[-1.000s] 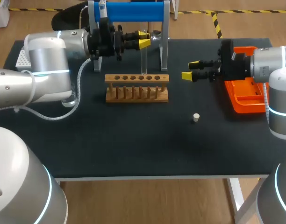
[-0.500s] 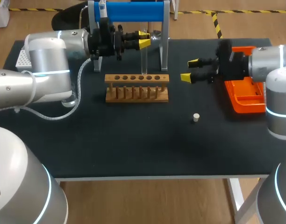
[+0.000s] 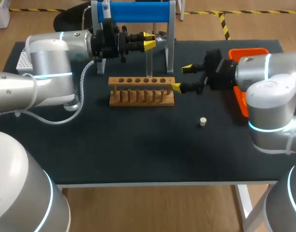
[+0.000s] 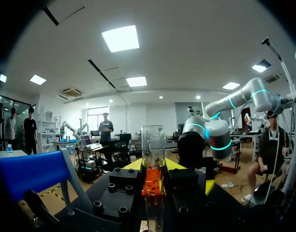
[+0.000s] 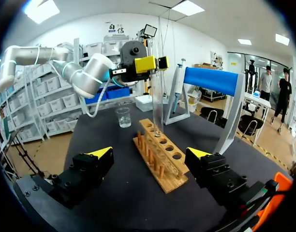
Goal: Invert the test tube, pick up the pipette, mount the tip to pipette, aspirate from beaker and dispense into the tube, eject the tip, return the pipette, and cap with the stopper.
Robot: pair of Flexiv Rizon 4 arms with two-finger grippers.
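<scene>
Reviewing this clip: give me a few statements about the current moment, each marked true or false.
1. The left gripper holds the test tube upright over the wooden rack. True.
2. The stopper sits in the tube. False: it lies on the table, apart from the rack.
3. The right gripper is open and empty. True.
4. The beaker is tipped over. False: it stands upright.

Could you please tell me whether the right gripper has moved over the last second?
Yes. The right gripper has moved toward the wooden rack and away from the orange tray, with its jaws open.
</scene>
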